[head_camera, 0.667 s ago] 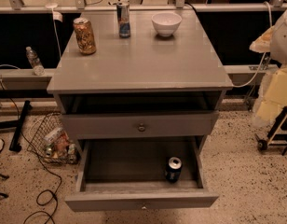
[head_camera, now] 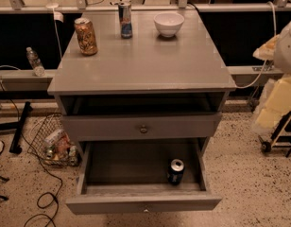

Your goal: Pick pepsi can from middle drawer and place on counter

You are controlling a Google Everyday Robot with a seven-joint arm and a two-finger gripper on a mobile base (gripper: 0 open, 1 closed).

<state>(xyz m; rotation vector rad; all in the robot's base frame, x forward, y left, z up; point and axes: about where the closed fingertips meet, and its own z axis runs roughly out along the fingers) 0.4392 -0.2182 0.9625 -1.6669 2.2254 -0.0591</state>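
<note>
On the counter (head_camera: 145,67) stand, from the left, an orange-gold can (head_camera: 85,36), a slim blue-and-silver can (head_camera: 125,19) and a white bowl (head_camera: 168,23). The pepsi can (head_camera: 175,171) stands upright at the right front of the open middle drawer (head_camera: 131,162). It is best taken from above, clearing the knobbed drawer front (head_camera: 143,126). The gripper is in view at the right edge, and it is open.
</note>
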